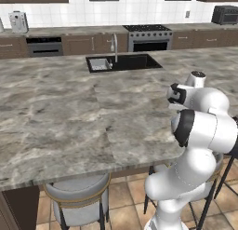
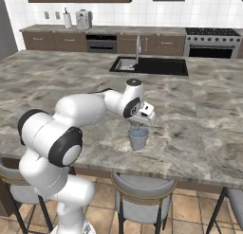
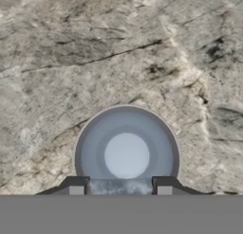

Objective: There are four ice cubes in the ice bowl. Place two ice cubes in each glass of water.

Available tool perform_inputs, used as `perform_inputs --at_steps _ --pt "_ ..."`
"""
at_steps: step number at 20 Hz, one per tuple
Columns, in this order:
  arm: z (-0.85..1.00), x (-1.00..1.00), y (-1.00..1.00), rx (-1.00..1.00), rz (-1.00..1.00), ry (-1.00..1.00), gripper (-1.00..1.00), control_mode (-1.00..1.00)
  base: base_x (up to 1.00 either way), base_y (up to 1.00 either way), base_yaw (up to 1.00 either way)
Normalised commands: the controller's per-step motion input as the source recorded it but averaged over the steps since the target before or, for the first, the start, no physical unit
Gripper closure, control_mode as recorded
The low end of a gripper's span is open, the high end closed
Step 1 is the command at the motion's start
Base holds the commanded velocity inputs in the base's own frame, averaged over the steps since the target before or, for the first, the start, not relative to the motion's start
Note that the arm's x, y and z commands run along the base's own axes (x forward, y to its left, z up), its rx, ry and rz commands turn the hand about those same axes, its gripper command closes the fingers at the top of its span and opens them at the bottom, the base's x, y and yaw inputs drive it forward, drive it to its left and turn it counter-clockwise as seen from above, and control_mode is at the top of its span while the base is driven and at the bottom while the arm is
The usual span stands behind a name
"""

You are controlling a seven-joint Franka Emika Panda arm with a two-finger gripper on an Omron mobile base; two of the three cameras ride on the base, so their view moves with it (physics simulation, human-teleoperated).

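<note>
One glass of water (image 2: 138, 139) stands on the marble island counter (image 2: 199, 129), close to its near edge. My gripper (image 2: 138, 127) hangs straight above the glass, pointing down. In the hand view I look down into the round tumbler (image 3: 126, 155), with its pale bluish water centred under the hand. A small pale translucent ice cube (image 3: 119, 186) sits between the two dark fingertips (image 3: 76, 186) of the gripper (image 3: 120, 188), which is shut on it just over the glass's rim. The ice bowl is out of view.
A dark sink (image 2: 154, 66) with a faucet (image 2: 138, 47) is set in the counter beyond the glass. Grey stools (image 2: 142, 188) stand under the counter's near edge. In the left base view my own arm (image 1: 204, 126) blocks the glass.
</note>
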Motion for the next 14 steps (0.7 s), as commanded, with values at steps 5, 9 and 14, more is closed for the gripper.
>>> perform_inputs --at_steps 5,9,14 --pt "-0.05 0.12 -0.04 0.00 0.00 0.00 1.00 -1.00 0.00 0.00 0.00" --pt "-0.18 0.06 -0.01 0.00 0.00 0.00 1.00 -1.00 0.00 0.00 0.00" --pt "-0.22 0.00 0.00 0.00 0.00 0.00 1.00 -1.00 0.00 0.00 0.00"
